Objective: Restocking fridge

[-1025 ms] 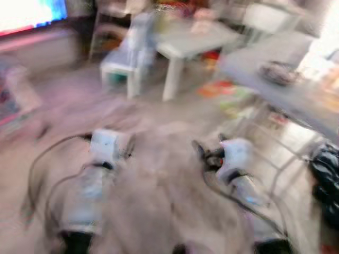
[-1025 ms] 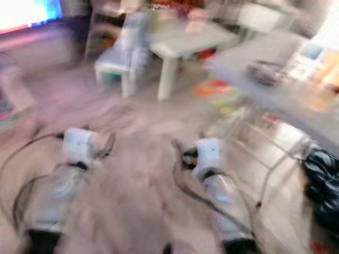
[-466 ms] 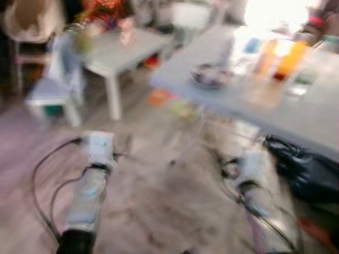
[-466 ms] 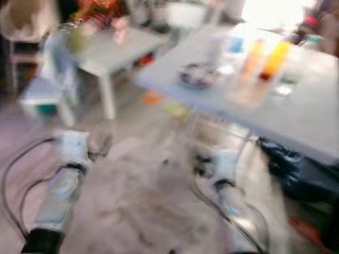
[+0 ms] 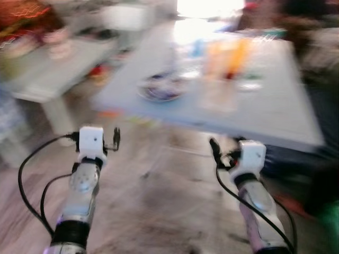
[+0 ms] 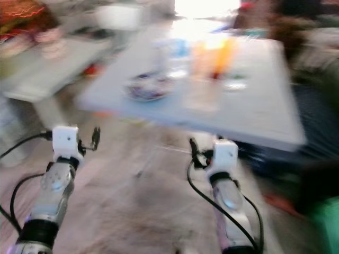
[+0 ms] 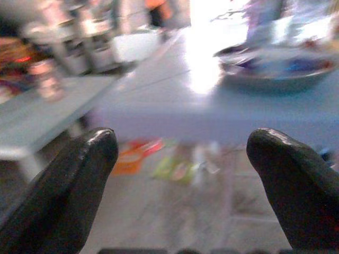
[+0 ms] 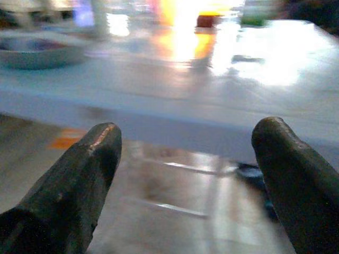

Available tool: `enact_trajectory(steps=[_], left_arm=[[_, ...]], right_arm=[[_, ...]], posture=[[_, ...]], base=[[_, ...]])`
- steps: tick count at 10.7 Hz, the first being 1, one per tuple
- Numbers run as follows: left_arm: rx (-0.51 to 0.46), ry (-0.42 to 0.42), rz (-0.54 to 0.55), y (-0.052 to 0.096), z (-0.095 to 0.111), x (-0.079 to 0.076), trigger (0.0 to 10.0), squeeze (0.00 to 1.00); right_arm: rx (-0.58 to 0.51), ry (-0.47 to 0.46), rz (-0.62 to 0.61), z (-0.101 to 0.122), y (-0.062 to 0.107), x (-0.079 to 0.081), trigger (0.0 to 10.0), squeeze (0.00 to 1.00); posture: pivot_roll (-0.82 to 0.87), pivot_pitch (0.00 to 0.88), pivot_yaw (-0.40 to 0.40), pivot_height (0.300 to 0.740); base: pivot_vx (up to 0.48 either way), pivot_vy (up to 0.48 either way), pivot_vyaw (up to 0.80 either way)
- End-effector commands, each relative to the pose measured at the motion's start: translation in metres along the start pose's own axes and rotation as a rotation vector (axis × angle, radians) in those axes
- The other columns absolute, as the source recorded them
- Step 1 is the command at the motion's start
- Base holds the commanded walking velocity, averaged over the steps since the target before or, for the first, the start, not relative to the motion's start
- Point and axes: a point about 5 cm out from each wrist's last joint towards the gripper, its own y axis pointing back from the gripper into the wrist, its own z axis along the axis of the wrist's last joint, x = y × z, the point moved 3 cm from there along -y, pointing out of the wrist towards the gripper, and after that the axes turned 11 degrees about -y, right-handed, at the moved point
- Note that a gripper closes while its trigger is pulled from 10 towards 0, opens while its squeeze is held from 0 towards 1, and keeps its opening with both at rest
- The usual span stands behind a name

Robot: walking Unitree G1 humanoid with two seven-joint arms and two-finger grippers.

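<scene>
Since 1 s earlier the whole view had swung: the small white table (image 5: 37, 79) and chairs that were ahead had slid off toward the robot's left, and the big grey table (image 5: 275, 114) now sat square in front. That was the whole robot turning, not the furniture moving. For restocking, it meant the robot was lining up on the goods to fetch.

On the grey table, toward its far side, stood 2 orange bottles (image 5: 228, 55), probably juice though blur hid the labels, with a plate (image 5: 160, 91) nearer the robot's left edge of it.

Both arms were held forward, short of the grey table's near edge. The left gripper (image 7: 183, 174) was spread wide and empty. The right gripper (image 8: 185, 169) was likewise apart, holding nothing, the bottles well beyond it across the grey table.
</scene>
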Motion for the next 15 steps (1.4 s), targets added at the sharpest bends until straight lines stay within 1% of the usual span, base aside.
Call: enact_trajectory(steps=[1,2,4,5,7,8,9,11,13,15], left_arm=[[0.004,0.004,-0.017,0.003,-0.002,-0.006,10.0,0.00],[0.010,0.004,-0.024,0.006,-0.007,-0.008,10.0,0.00],[-0.005,0.007,-0.026,0.005,-0.006,-0.011,10.0,0.00],[-0.018,0.005,-0.032,0.002,-0.002,-0.013,10.0,0.00],[-0.027,0.008,-0.034,0.000,0.001,-0.013,10.0,0.00],[-0.034,0.004,-0.036,0.002,0.000,-0.015,10.0,0.00],[-0.019,0.027,-0.042,0.004,-0.003,-0.017,10.0,0.00],[-0.024,0.038,-0.060,0.006,-0.002,-0.023,10.0,0.00],[-0.024,0.052,-0.067,0.005,0.000,-0.026,10.0,0.00],[-0.019,0.069,-0.064,0.005,0.000,-0.026,10.0,0.00]], right_arm=[[-0.036,0.017,-0.012,0.009,0.000,-0.005,10.0,0.00],[-0.033,0.023,-0.008,0.008,0.002,-0.006,10.0,0.00],[-0.039,0.048,0.020,0.009,-0.002,0.001,10.0,0.00],[-0.047,0.058,0.034,0.011,-0.007,0.005,10.0,0.00],[-0.050,0.061,0.047,0.012,-0.010,0.009,10.0,0.00],[-0.045,0.062,0.047,0.010,-0.009,0.009,10.0,0.00],[-0.038,0.062,0.046,0.008,-0.008,0.009,10.0,0.00],[-0.032,0.060,0.057,0.005,-0.005,0.013,10.0,0.00],[-0.030,0.064,0.065,0.004,-0.005,0.015,10.0,0.00],[-0.032,0.066,0.064,0.005,-0.006,0.014,10.0,0.00]], posture=[[0.03,0.000,-0.032,0.740],[0.03,0.000,-0.036,0.740],[0.03,0.000,-0.031,0.740],[0.03,0.000,-0.031,0.740],[0.03,0.000,-0.030,0.740],[0.03,0.000,-0.029,0.740],[0.03,0.000,-0.031,0.740],[0.03,0.000,-0.035,0.740],[0.03,0.000,-0.038,0.740],[0.03,0.000,-0.038,0.740]], base=[[0.326,0.352,0.00],[0.322,0.356,0.00],[0.279,0.390,0.00],[0.240,0.416,0.00],[0.242,0.416,0.00],[0.247,0.412,-0.80],[0.247,0.412,-0.80],[0.246,0.412,-0.63],[0.246,0.414,0.00],[0.000,0.452,0.00]])
